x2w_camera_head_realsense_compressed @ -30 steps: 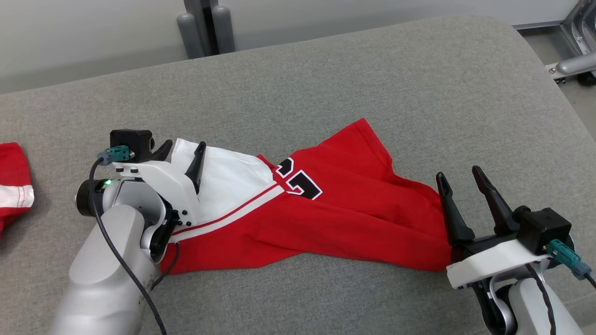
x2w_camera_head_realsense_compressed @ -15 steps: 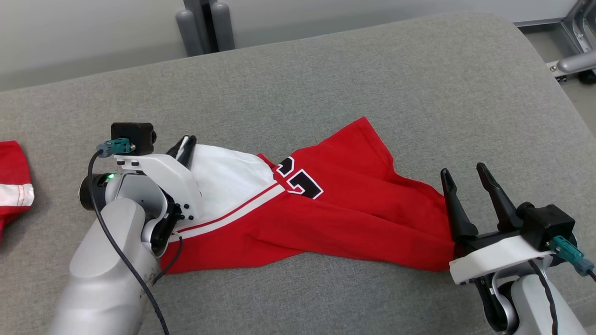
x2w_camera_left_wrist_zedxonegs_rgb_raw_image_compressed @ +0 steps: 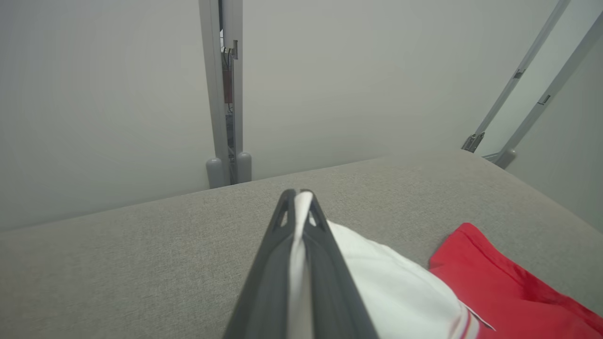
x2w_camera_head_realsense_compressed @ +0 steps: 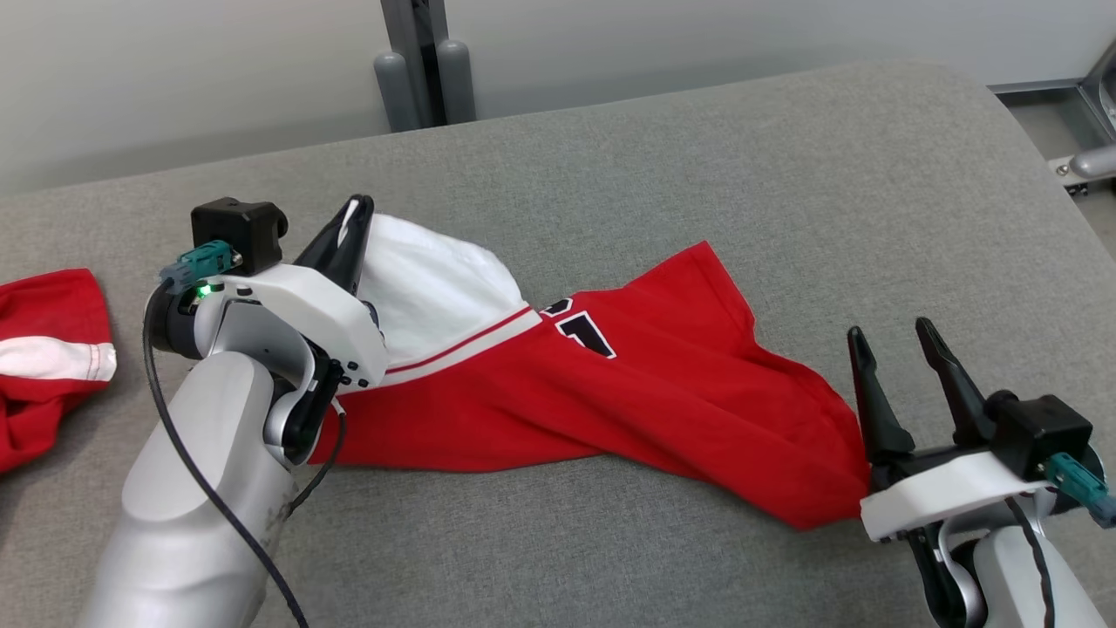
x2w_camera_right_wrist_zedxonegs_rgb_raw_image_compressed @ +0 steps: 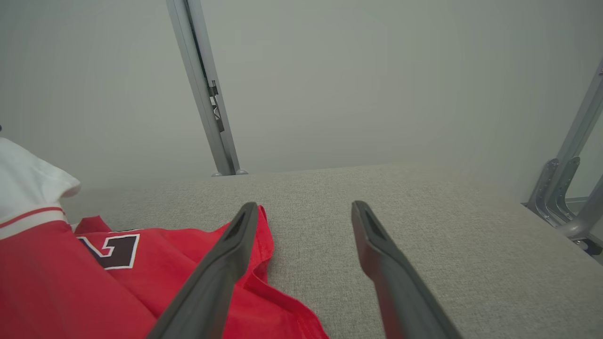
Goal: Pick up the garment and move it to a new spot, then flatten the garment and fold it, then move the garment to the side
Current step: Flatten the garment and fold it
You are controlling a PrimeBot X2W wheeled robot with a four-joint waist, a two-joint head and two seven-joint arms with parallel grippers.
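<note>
1. Looking down from the head view, the left gripper (x2w_camera_head_realsense_compressed: 355,209) is clamped tight on the white end of the garment (x2w_camera_head_realsense_compressed: 628,392). Its two dark fingers are pressed together with a sliver of white cloth between the tips, and that end is raised off the grey padded table (x2w_camera_head_realsense_compressed: 697,157). The red body, with a black number on it, trails across the table towards the right gripper (x2w_camera_head_realsense_compressed: 889,330). That gripper's fingers stand spread wide with nothing between them, just beside the garment's far red corner. Another red-and-white cloth (x2w_camera_head_realsense_compressed: 44,349) lies well apart at the left edge.
2. Left wrist view: the left gripper (x2w_camera_left_wrist_zedxonegs_rgb_raw_image_compressed: 298,194) is pinched on a white fold that runs up between its fingers to the tips. The garment (x2w_camera_left_wrist_zedxonegs_rgb_raw_image_compressed: 395,292) falls away to the right, white then red.
3. Right wrist view: the right gripper (x2w_camera_right_wrist_zedxonegs_rgb_raw_image_compressed: 305,206) gapes wide, with bare table between the fingers. One finger crosses in front of the red edge of the garment (x2w_camera_right_wrist_zedxonegs_rgb_raw_image_compressed: 56,282); whether it touches the cloth I cannot tell.
</note>
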